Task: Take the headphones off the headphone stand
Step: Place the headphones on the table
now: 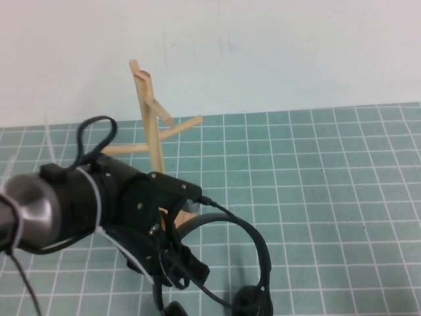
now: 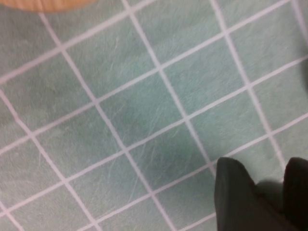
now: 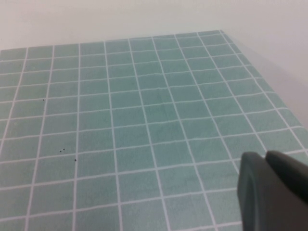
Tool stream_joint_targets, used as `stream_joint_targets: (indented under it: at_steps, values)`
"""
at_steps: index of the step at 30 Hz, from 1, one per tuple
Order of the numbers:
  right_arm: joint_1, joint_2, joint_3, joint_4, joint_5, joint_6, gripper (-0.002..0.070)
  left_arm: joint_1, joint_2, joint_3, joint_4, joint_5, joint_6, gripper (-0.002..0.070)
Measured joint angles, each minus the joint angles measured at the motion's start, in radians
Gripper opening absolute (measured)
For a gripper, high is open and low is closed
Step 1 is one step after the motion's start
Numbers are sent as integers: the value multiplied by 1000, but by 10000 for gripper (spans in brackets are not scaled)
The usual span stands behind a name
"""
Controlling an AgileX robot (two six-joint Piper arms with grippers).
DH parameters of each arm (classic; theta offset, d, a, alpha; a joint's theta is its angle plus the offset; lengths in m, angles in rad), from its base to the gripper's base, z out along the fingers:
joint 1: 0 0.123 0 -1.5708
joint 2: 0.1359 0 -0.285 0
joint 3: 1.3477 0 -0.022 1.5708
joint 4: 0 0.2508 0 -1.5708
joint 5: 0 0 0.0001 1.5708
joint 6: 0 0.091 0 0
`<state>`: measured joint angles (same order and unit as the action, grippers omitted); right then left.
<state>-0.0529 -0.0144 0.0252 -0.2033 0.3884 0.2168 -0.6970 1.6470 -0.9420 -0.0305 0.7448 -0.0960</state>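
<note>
The black headphones point(image 1: 260, 253) are off the light wooden headphone stand point(image 1: 152, 112) and sit low in front of it. The thin headband arches up and both ear cups are down at the near edge of the high view. My left gripper point(image 1: 187, 273) is low over the mat, at the headband. In the left wrist view the left gripper point(image 2: 262, 168) has its fingers apart with the black headband between the tips. My right gripper point(image 3: 263, 156) is shut and empty over bare mat, out of the high view.
A green grid mat point(image 1: 329, 184) covers the table, with a white wall behind it. My left arm's body point(image 1: 72, 197) hides the stand's base and the mat at near left. The stand's base edge point(image 2: 43, 4) shows in the left wrist view.
</note>
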Motion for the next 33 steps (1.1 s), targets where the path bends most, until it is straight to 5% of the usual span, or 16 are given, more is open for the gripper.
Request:
stream_joint_targets:
  at_steps: [11, 20, 33]
  values:
    - [0, 0, 0, 0, 0, 0, -9, 5, 42, 0, 0, 2, 24, 180]
    - [0, 0, 0, 0, 0, 0, -9, 5, 42, 0, 14, -16, 32, 435]
    - [0, 0, 0, 0, 0, 0, -9, 5, -60, 0, 47, -14, 32, 467]
